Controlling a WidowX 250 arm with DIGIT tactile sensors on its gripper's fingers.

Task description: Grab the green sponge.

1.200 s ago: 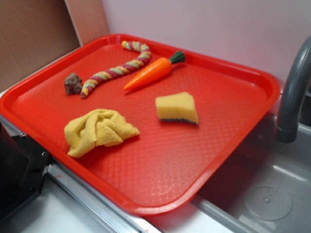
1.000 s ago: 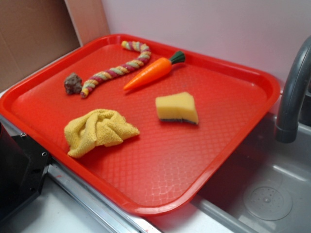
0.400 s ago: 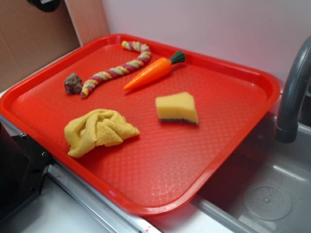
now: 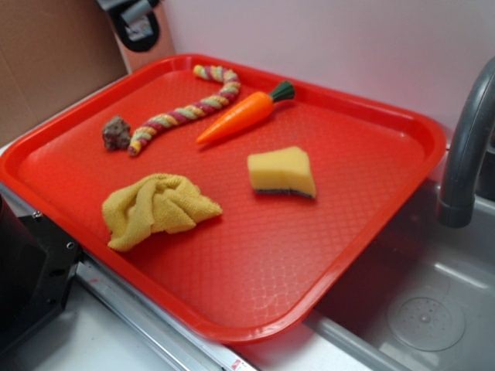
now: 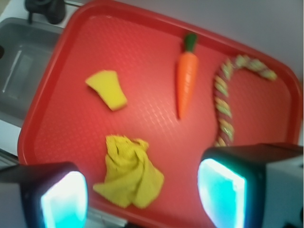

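The green sponge (image 4: 282, 171), a yellow foam wedge with a dark layer along its lower edge, lies near the middle of the red tray (image 4: 371, 232). From the wrist it shows as a yellow wedge (image 5: 107, 89) in the upper left of the tray (image 5: 61, 118). My gripper (image 4: 131, 22) is only partly visible at the top left of the exterior view, high above the tray's far corner and far from the sponge. In the wrist view the gripper (image 5: 142, 194) stands open, its two pads wide apart with nothing between them.
On the tray also lie a crumpled yellow cloth (image 4: 157, 207), a toy carrot (image 4: 241, 114), a braided rope (image 4: 182, 110) and a small brown lump (image 4: 116, 133). A grey faucet (image 4: 466, 154) rises at the right over a metal sink (image 4: 421, 309).
The gripper has come into the exterior view at the top left and moved rightward and lower. Nothing on the tray has moved.
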